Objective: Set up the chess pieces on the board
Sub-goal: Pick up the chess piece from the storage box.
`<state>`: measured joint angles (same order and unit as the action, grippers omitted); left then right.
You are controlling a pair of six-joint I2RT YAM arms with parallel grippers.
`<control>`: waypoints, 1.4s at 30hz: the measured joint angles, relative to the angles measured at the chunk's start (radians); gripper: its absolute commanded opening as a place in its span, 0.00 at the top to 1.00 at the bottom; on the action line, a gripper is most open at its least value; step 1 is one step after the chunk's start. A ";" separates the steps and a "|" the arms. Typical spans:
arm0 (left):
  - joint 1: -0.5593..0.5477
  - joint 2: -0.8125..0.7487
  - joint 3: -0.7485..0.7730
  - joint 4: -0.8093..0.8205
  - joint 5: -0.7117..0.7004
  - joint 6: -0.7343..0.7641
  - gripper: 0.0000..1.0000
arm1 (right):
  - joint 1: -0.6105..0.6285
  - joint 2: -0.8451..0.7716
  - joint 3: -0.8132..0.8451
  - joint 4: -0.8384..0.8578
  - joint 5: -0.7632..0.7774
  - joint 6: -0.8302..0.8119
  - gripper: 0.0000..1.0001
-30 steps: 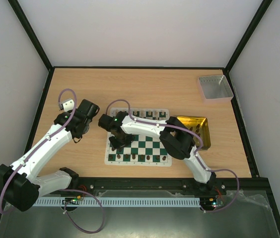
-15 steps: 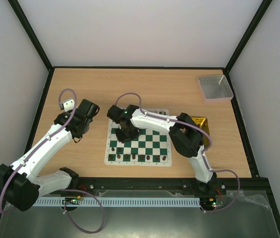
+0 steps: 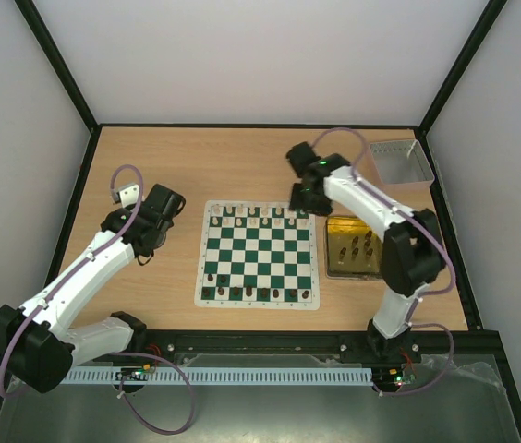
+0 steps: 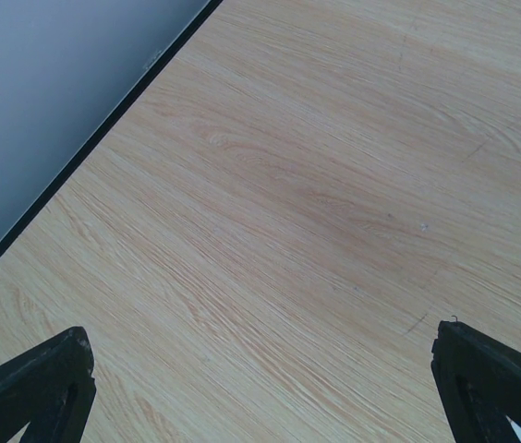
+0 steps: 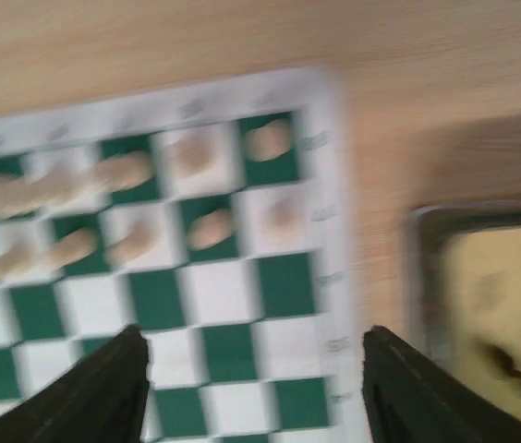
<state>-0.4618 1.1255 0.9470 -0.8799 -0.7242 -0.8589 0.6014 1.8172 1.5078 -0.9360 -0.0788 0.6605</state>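
The green and white board [image 3: 259,256] lies mid-table. Pale chess pieces [image 3: 253,215] stand along its far rows, dark pieces [image 3: 256,293] along its near row, and two dark pieces stand just ahead of them. More dark pieces [image 3: 360,245] lie in the yellow tray [image 3: 331,245]. My right gripper [image 3: 301,205] is open and empty above the board's far right corner; its blurred wrist view shows pale pieces [image 5: 212,228] and the board [image 5: 288,286]. My left gripper [image 3: 152,251] is open and empty over bare wood left of the board.
A grey rectangular tray [image 3: 400,163] stands at the far right corner. The yellow tray's edge [image 5: 427,277] shows in the right wrist view. The black wall base [image 4: 103,138] runs along the table's left side.
My right arm has swung from the board's left part to its far right corner, uncovering the board and the yellow tray. The left arm has not moved.
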 measured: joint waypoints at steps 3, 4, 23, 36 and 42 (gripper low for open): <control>0.000 0.003 0.000 0.004 0.011 0.011 0.01 | -0.128 -0.072 -0.060 -0.013 0.065 0.021 0.33; 0.000 0.005 0.000 0.006 0.014 0.016 0.01 | -0.153 -0.090 -0.078 -0.014 0.078 0.024 0.35; -0.048 0.039 0.018 0.182 0.595 0.355 0.14 | -0.340 -0.259 -0.388 0.029 -0.061 0.039 0.42; 0.006 0.024 0.018 0.280 0.973 0.426 0.07 | -0.340 -0.263 -0.468 0.067 -0.103 0.035 0.46; -0.032 0.027 -0.007 0.299 1.004 0.453 0.07 | -0.340 -0.266 -0.509 0.074 -0.103 0.035 0.49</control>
<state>-0.4934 1.1526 0.9398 -0.5808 0.2798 -0.4057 0.2611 1.5509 0.9989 -0.8623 -0.1814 0.6960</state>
